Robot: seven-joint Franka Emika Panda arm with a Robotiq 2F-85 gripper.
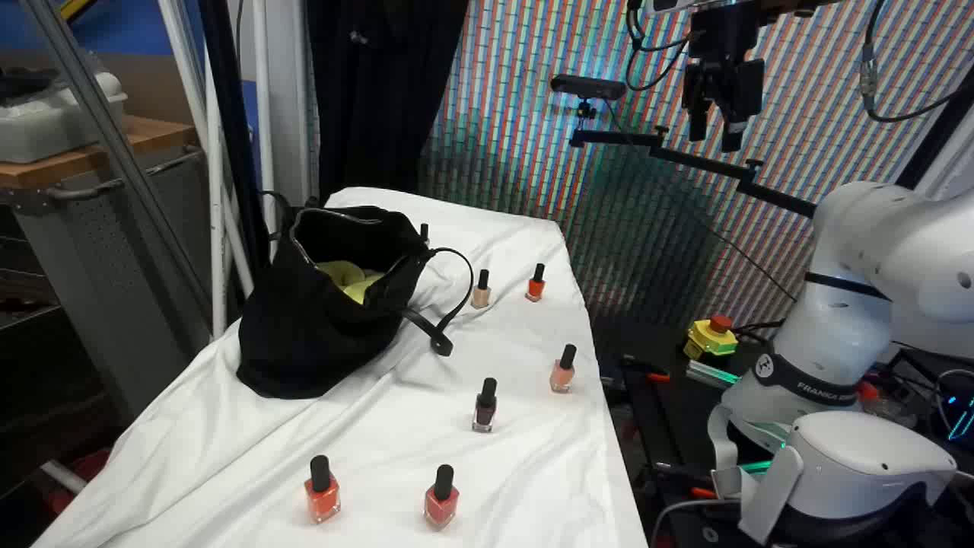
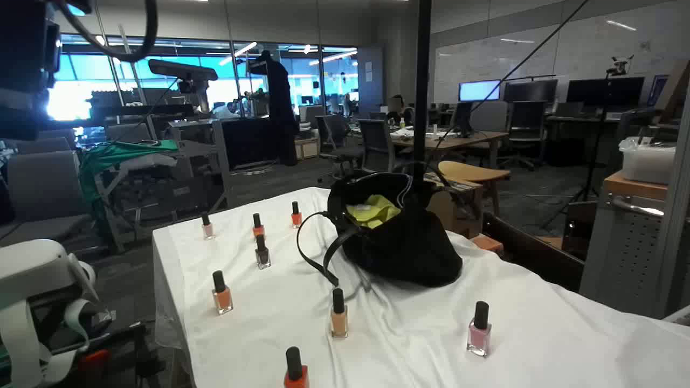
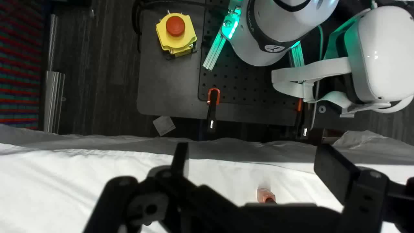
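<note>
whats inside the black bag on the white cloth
Inside the open black bag, both exterior views show a yellow-green item; I cannot tell what it is. The bag's sides hide the item's lower part and anything deeper inside.

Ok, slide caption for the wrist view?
Open, empty gripper seen against a white cloth bearing a pink nail polish bottle, red stop button beyond.

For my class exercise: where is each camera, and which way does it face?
Exterior view: near an end of the table, facing a striped wall; arm and gripper show.
Exterior view: opposite end, facing desks; a dark piece, probably the gripper's, shows.
Wrist view: above the table edge, facing down; gripper and arm base show.
Both exterior views share bag and bottles.
</note>
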